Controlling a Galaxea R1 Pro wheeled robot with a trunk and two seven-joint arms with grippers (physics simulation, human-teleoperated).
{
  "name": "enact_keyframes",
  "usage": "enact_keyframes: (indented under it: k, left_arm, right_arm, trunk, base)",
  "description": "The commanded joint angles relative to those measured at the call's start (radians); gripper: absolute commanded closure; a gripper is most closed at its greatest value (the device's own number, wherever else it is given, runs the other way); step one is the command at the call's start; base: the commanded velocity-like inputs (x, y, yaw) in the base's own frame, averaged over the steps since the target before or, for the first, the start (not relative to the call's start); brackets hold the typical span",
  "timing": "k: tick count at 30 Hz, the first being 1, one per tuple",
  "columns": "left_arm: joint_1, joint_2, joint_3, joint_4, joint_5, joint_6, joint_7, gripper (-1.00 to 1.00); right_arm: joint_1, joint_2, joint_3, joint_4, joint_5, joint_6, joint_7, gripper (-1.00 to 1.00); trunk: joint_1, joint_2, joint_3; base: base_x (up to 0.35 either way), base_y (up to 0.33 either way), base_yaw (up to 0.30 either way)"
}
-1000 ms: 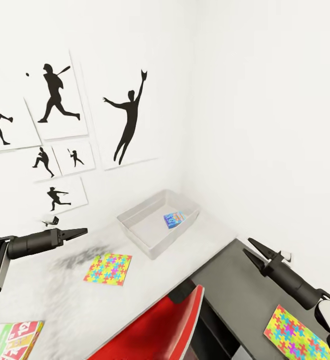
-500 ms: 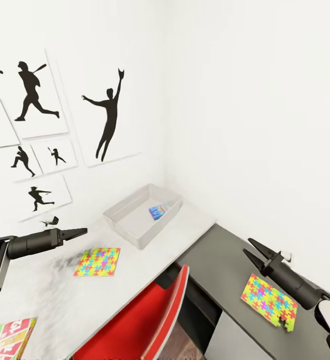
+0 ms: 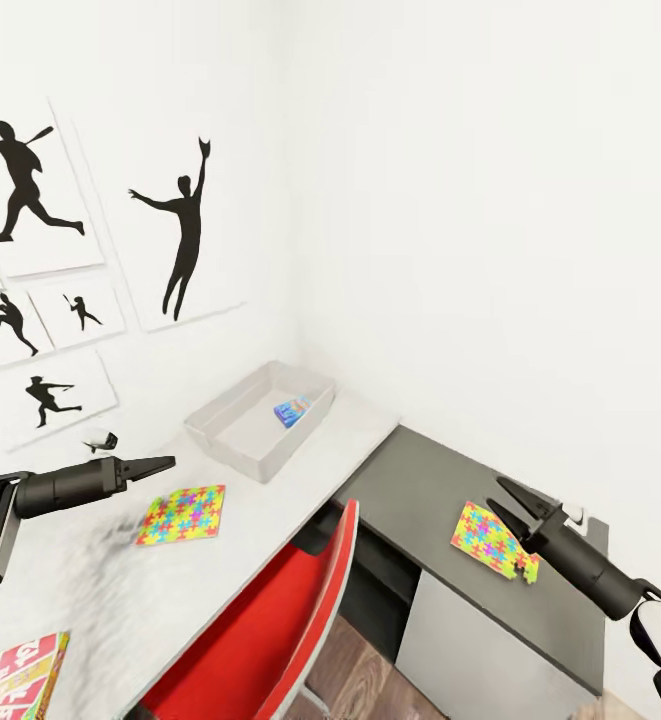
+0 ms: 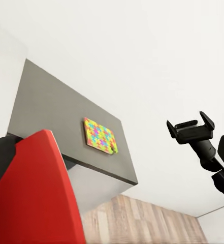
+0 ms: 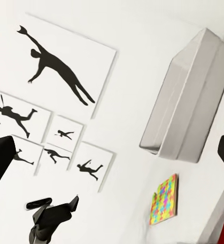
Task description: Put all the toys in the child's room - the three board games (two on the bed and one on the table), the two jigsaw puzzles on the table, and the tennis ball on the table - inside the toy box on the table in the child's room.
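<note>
Facing the corner of the child's room now, both arms are raised and empty-handed over the desk (image 3: pixel 270 520). The left pincer (image 3: pixel 155 464) hangs above the pale section with its fingers spread wide, gripping nothing. The right pincer (image 3: pixel 508 503) sits over the dark grey section with its fingers spread wide, raised well clear of a jigsaw puzzle (image 3: pixel 492 542) lying flat there, though in the head view it overlaps the puzzle.

The toy box (image 3: pixel 255 420) stands back by the wall, and one mostly blue board game (image 3: pixel 291 410) already leans inside it. A second jigsaw puzzle (image 3: pixel 181 514) lies flat on the pale top, near the left arm and well short of the box. Another board game (image 3: pixel 22 675), red and green on the lid, sits at the near left corner of the desk. A red chair (image 3: pixel 270 630) is tucked in between the two desk sections. No tennis ball that I can make out.

My read: one toy down, and this is the approach to the next pickup, most likely that puzzle under the right pincer. It's thin and flat on the surface, so the fingers will need to drop low and catch an edge, perhaps by sliding it toward the desk's rim first.
</note>
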Motion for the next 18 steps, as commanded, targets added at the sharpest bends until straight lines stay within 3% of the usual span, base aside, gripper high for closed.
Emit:
enact_keyframes:
  k: [1,18]
  left_arm:
    - [-0.001,0.0,0.001,0.0,-0.003,0.01,-0.005,-1.0]
    - [-0.001,0.001,0.001,0.0,-0.003,0.009,-0.005,-1.0]
  right_arm:
    - [-0.001,0.0,-0.001,0.0,-0.003,0.006,0.0,-1.0]
    - [-0.001,0.0,-0.001,0.0,-0.003,0.006,0.0,-1.0]
  trunk:
    - [0.0,-0.002,-0.002]
    - [0.0,-0.002,-0.002]
  base:
    - [-0.156,0.143,-0.274]
    - [-0.028,0.025,-0.276]
